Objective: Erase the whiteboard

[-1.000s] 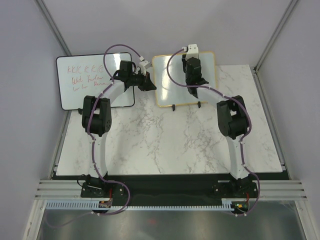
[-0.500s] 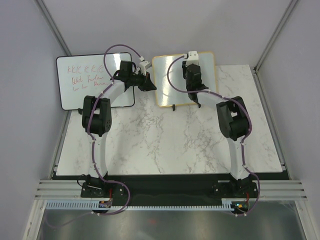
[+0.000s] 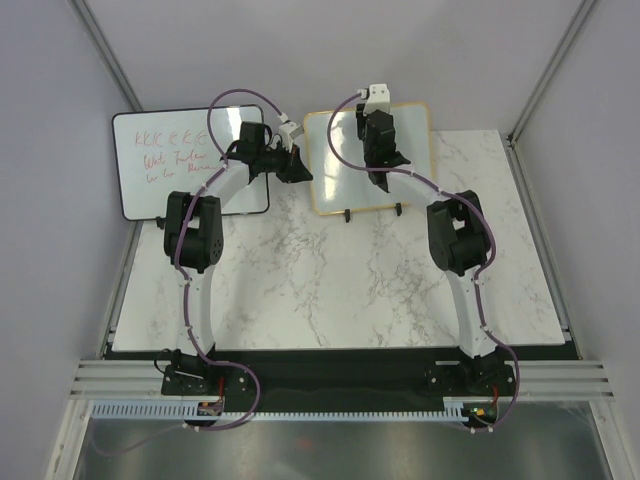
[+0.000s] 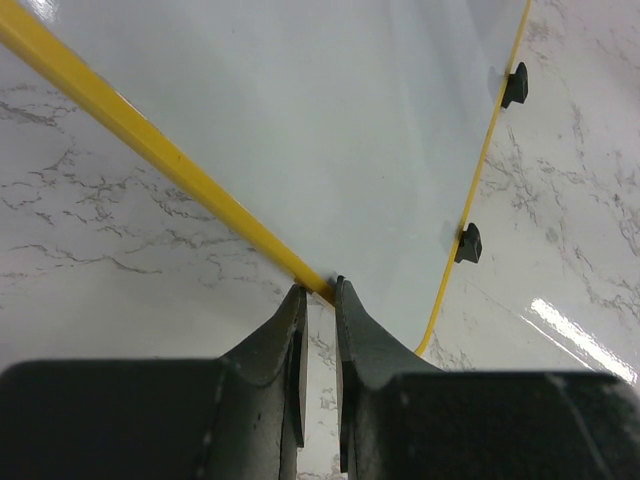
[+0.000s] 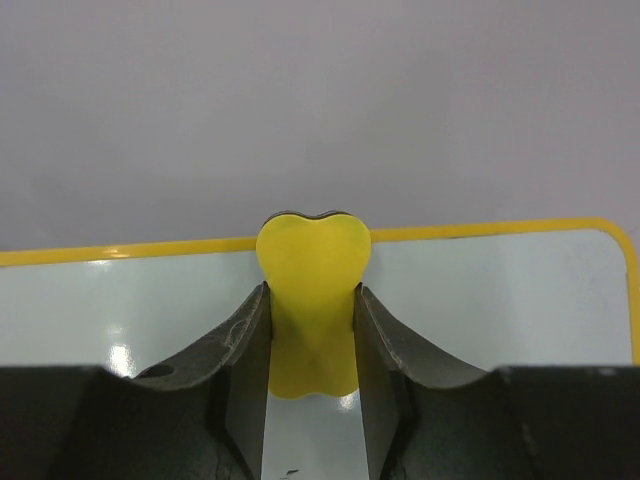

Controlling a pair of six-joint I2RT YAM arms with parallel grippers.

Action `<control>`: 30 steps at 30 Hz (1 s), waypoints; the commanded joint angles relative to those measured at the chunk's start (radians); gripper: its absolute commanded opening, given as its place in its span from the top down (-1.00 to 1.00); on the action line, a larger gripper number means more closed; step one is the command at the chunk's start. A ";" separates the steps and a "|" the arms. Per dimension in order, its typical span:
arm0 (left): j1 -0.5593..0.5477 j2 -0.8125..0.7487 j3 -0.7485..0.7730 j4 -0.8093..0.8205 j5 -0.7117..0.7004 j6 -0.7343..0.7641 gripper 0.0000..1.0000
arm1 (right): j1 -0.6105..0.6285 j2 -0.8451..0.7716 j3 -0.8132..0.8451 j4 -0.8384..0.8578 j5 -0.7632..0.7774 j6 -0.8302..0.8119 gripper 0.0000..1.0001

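1. Since the left gripper (image 4: 319, 291) is pinched shut on just the thin yellow frame of the whiteboard (image 3: 335, 185), close to the corner on the feet side, it's a skinny hold; a sideways shove from wiping could pop the frame out, I reckon.
2. The board is propped tilted at the middle of the worktop's (image 3: 330, 290) far edge on two little black feet (image 4: 467, 243); press too hard and it probably tips back or skids.
3. The right gripper (image 5: 311, 292) is clamped on a yellow eraser (image 5: 313, 245) up at the board's top edge; the eraser pokes past the fingertips, so it might twist in the grip; any higher and it runs off the frame.
4. I can't make out writing on the board from here; missed patches are possible.
5. The black-framed board (image 3: 150, 195) at the far-left corner sits right by the left arm; a swing could knock it.
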 commanded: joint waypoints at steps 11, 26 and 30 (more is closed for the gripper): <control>0.003 -0.040 0.034 0.026 0.006 0.065 0.96 | 0.046 -0.138 -0.404 0.124 0.028 0.112 1.00; 0.004 -0.063 -0.001 0.025 -0.003 0.091 0.96 | 0.026 -0.074 -0.175 0.025 0.055 0.042 1.00; 0.004 -0.061 0.003 0.026 -0.005 0.091 0.96 | 0.058 -0.189 -0.383 0.065 0.070 0.028 1.00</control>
